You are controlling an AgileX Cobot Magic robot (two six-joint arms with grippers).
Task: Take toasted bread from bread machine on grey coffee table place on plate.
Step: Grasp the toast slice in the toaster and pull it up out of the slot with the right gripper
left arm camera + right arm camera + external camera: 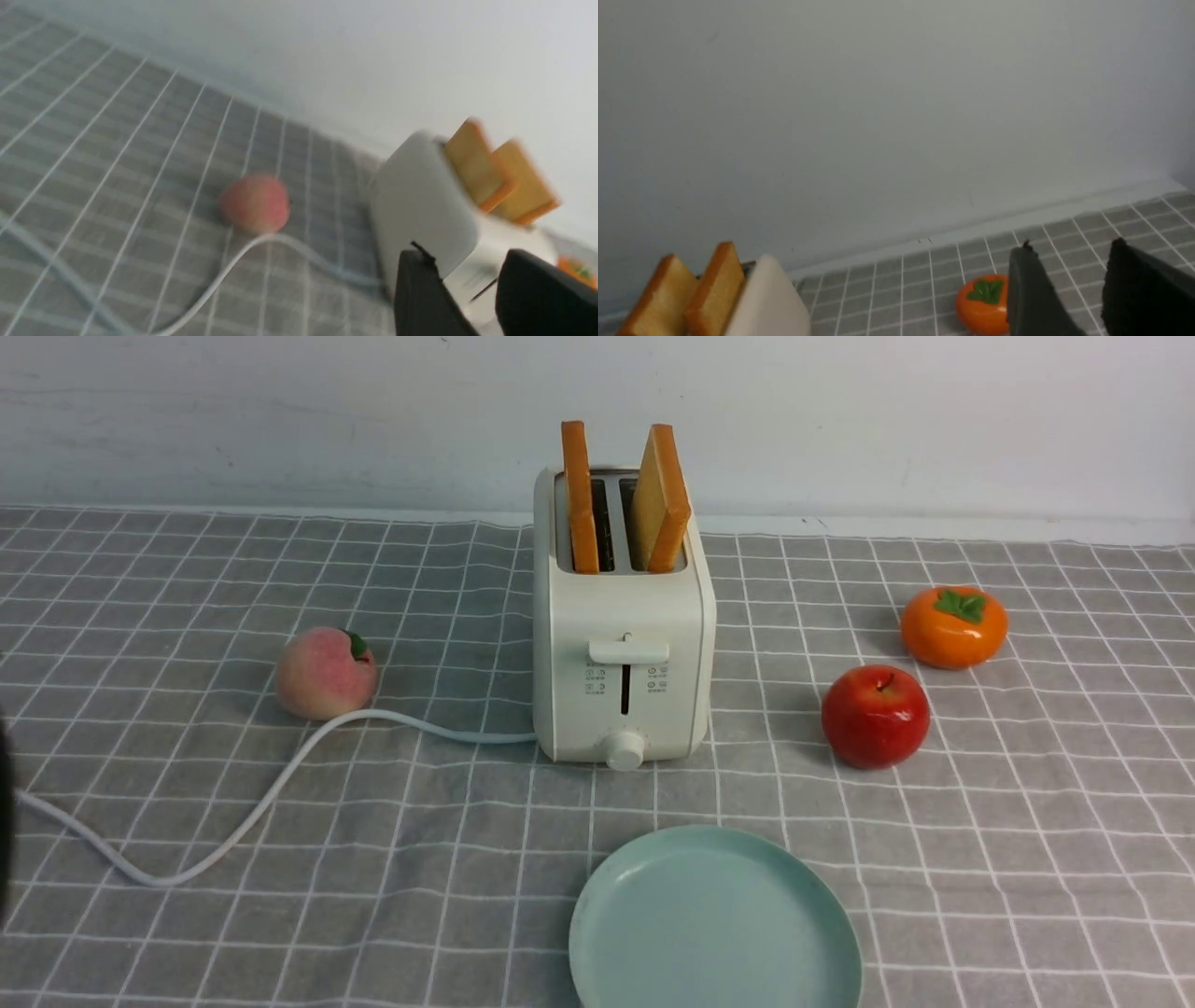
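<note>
L gripper (460, 284): fingers spread, nothing btwn them. In its wrist view, cord (280, 784) and peach (326, 673) lie out ahead of it, w/ toaster (624, 644) beyond the fingertips, well apart. Dark edge at far L of front view is prob. part of the L arm, too cut off to be sure.

Bread, two slices: L slice (580, 499) and R slice (661, 499) upright in the toaster slots, tops sticking well out, R one tilted. Both slices ahead of the two grippers, touched by neither. Plate (715, 919) on grey cloth (448, 915), on the near side of toaster, bare; no slice moved yet.

R gripper (1069, 280): fingers apart too, no load. Persimmon (953, 627) shows just past its fingertips, apart; apple (875, 716) seen in front view only.

Handling (my guess): slices light, fairly stiff, dry so not slippery, crust may crumble if squeezed hard. Best hold: exposed upper part, a finger on each broad face, straight pull up along the slot; tilt could make R slice bind.

Hidden: lower ends of slices, inside slots. Near rim of plate cut off. L wrist view blurred.
</note>
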